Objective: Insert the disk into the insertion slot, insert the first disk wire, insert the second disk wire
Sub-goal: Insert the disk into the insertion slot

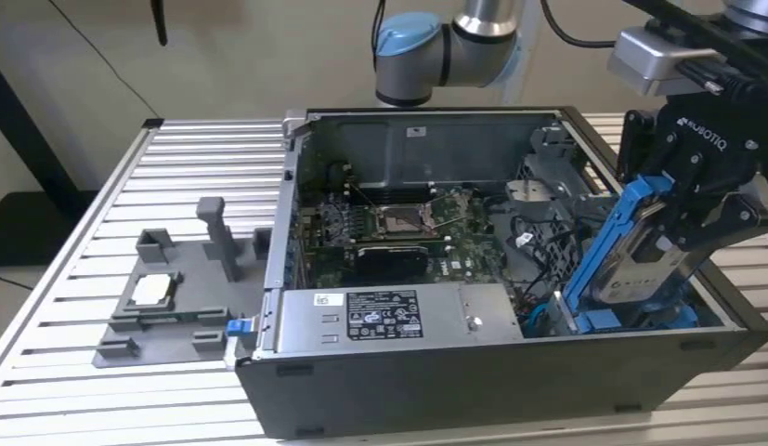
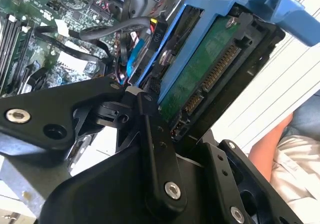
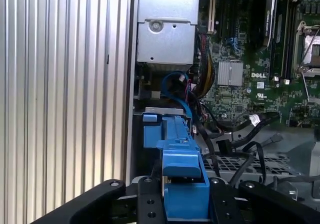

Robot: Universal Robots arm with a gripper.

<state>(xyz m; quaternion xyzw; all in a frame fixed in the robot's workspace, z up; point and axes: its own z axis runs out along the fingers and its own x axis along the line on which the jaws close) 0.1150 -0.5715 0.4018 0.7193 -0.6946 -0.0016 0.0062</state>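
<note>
Jaws grip the disk [image 1: 634, 269], white label facing out, tilted, its lower end inside the computer case [image 1: 483, 386] at the exterior view's right; power-supply box [image 1: 452, 316] bears a printed white label.

I see a plain tan wall [image 1: 235, 56] across the top of the exterior view. A silver table [image 1: 186, 158] with long ribs lies across the middle and bottom. A black post [image 1: 24, 121] leans at the upper left, with floor [image 1: 6, 316] at the lower left. The light is soft and even.
</note>
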